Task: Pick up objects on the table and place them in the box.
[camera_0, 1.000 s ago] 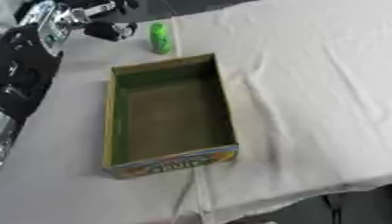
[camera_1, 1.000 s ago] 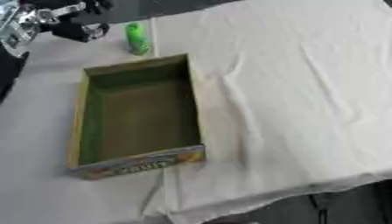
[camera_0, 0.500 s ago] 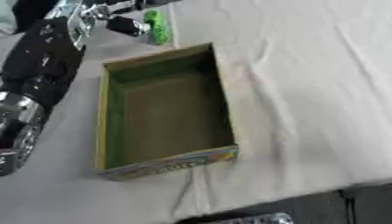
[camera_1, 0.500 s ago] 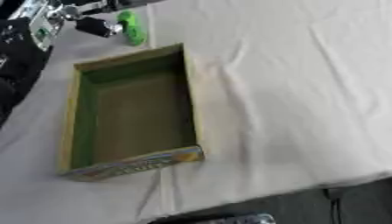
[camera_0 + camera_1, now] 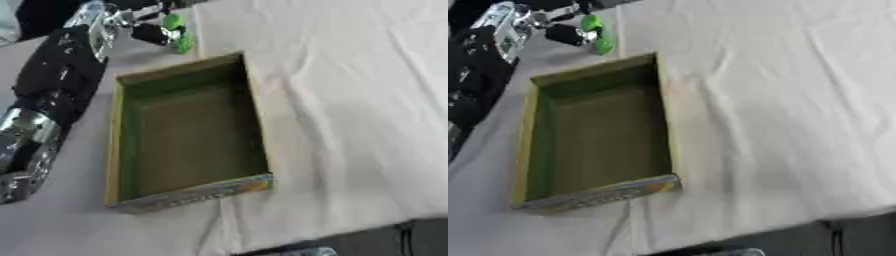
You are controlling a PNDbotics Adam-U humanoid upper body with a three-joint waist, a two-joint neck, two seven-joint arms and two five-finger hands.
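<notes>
Green plastic bottle, lying beyond the empty green-lined cardboard box on the white-clothed desk, is now reached by the left hand, fingers still open beside it, so gripping appears imminent.

Black forearm, silver joints, black-and-silver robot hand

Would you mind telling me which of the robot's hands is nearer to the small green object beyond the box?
The left hand: it is right at the green object beyond the box, its fingers on the object's left side. The right hand just shows at the bottom edge of both views.
</notes>
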